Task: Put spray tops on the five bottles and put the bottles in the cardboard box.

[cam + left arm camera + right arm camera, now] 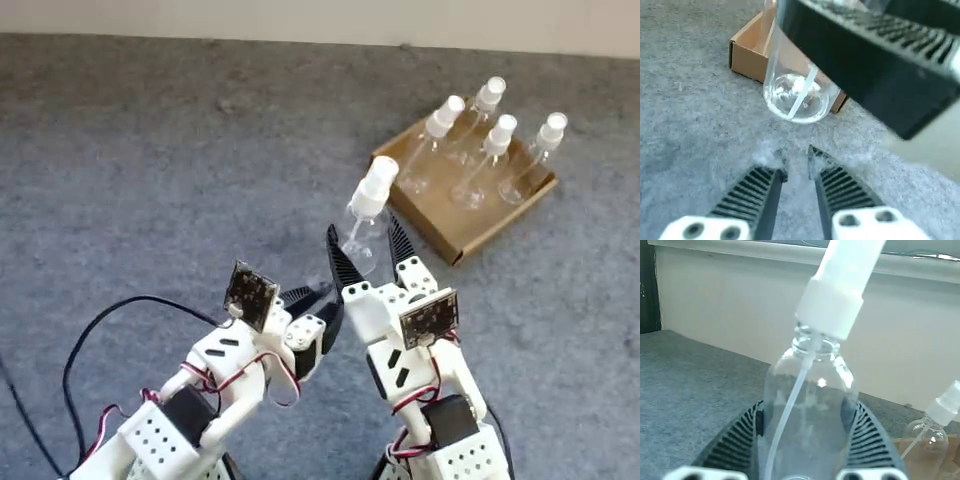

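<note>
Nearest to us, two white arms rise from the lower edge of the high view; the left tool [797,165] hangs low over the grey desk [150,150] with its ribbed fingers only a slit apart and nothing between them; just beside it, the right tool [361,226] is clenched on the body of a clear bottle [810,405], lifted clear of the desk; we see the white spray top [840,295] sitting at a slant on the neck, the neck's rim showing beneath the collar, and its thin tube running down inside; from the left wrist, the right tool's black finger [875,65] cuts across the bottle and hides much of the cardboard box [455,235]; that box lies near, beyond the held bottle, with four capped bottles [480,165] standing inside, side by side; a black cable [90,340] loops by the left arm.
</note>
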Robot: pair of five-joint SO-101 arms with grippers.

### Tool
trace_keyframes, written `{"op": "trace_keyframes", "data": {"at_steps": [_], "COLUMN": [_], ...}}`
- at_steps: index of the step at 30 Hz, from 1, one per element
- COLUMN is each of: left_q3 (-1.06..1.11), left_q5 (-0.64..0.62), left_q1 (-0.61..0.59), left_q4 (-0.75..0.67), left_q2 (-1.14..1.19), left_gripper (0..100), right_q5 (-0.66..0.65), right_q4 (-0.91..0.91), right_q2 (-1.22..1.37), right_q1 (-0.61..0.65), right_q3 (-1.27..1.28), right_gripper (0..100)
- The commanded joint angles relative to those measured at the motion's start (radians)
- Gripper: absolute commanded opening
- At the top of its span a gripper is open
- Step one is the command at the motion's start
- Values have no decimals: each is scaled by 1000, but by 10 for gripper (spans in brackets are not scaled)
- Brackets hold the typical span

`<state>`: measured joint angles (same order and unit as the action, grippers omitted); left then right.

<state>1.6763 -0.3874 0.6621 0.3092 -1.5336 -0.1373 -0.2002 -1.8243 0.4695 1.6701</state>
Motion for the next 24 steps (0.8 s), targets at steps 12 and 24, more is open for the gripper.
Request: {"op": "trace_keyframes", "data": {"at_steps": [12, 24], "left_q3": [25, 25], "left_q5": [5, 5], "left_q1": [-19, -125], "left_q4": [-150, -146], "left_q2": [-13, -13], "left_gripper": [24, 24], "right_q5": [11, 5], "right_q4": [7, -31], "right_q2": [-15, -15], "right_q1": [150, 143], "right_q3": [127, 128], "right_gripper": [67, 67]}}
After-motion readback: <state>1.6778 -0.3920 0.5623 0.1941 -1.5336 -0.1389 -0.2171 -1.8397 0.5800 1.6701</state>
